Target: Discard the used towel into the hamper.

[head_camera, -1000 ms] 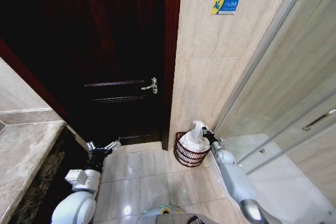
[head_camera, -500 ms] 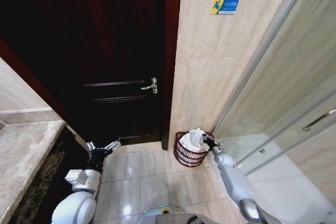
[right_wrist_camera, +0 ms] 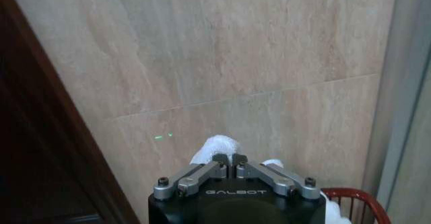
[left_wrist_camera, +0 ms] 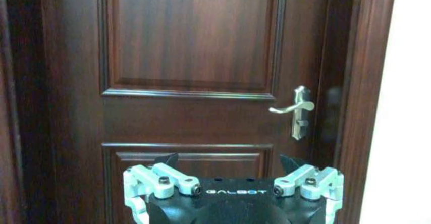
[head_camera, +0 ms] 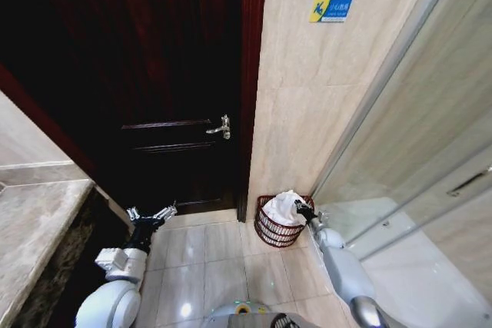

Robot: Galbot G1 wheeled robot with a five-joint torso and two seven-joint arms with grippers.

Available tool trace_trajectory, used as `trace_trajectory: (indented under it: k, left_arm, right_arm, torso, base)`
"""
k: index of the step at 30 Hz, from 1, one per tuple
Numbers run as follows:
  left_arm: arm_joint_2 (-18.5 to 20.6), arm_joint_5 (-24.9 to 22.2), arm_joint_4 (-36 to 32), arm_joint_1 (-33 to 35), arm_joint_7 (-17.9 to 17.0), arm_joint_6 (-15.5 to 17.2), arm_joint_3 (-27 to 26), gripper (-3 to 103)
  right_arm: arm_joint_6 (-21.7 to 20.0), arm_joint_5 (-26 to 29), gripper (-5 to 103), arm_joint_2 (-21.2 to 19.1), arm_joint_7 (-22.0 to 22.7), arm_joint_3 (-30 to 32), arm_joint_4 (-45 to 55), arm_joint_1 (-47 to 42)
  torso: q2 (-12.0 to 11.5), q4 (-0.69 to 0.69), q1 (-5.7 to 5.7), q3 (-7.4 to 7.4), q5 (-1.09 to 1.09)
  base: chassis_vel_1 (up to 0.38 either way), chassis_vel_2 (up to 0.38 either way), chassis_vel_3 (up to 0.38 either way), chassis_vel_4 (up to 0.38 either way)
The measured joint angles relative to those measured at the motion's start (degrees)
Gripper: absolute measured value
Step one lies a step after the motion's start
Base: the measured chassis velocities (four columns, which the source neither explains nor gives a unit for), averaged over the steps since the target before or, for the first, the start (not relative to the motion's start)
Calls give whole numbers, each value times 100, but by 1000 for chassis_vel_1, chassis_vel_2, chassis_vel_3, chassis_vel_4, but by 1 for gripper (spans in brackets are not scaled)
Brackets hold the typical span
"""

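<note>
The hamper [head_camera: 275, 230], a small round reddish-brown open-weave basket, stands on the floor against the tiled wall beside the door frame. The white towel [head_camera: 284, 206] lies bunched in its top, heaped above the rim. My right gripper [head_camera: 304, 210] sits at the hamper's right rim, touching the towel. In the right wrist view that gripper [right_wrist_camera: 233, 164] has its fingers pressed together, a fold of the towel [right_wrist_camera: 217, 146] pokes out just past them, and the hamper's red rim [right_wrist_camera: 356, 198] shows beside it. My left gripper [head_camera: 151, 217] hangs open at the lower left, facing the door.
A dark wooden door [left_wrist_camera: 192, 47] with a silver lever handle [left_wrist_camera: 296, 108] is shut in front of the left gripper [left_wrist_camera: 229, 161]. A glass shower partition [head_camera: 400, 151] runs along the right. A stone counter [head_camera: 34, 228] sits at the left. Tiled floor [head_camera: 207, 259] lies between.
The right gripper has come down with the towel, from held above the hamper to resting in its top. The left arm has not moved.
</note>
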Motion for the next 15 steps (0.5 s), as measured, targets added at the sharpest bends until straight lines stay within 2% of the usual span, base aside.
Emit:
trace_trajectory:
  k: [6,10,12,14,15]
  left_arm:
    - [0,0,0,0,0,0,0,98]
    - [0,0,0,-1,0,0,0,98]
    - [0,0,0,-1,0,0,0,98]
    - [0,0,0,-1,0,0,0,98]
    - [0,0,0,-1,0,0,0,98]
  right_arm:
    - [-123,-105,3,50,-3,40,-83,-138]
    - [-462,-282,3,134,-59,62,-139,-291]
    - [-495,-418,-1,185,-98,74,-223,-334]
    - [-495,-651,8,274,-113,166,-396,-325]
    - [-496,-728,8,304,-108,208,-456,-314]
  torso:
    - [-1,0,3,1,-1]
    - [-2,1,8,2,-2]
    - [-4,3,11,3,2]
    - [-3,2,8,2,5]
    - [-3,0,7,2,2]
  base:
    - [-188,193,211,-207]
    - [-244,222,223,-238]
    - [-140,185,195,8]
    - [-129,139,75,-5]
    - [-118,28,0,-19]
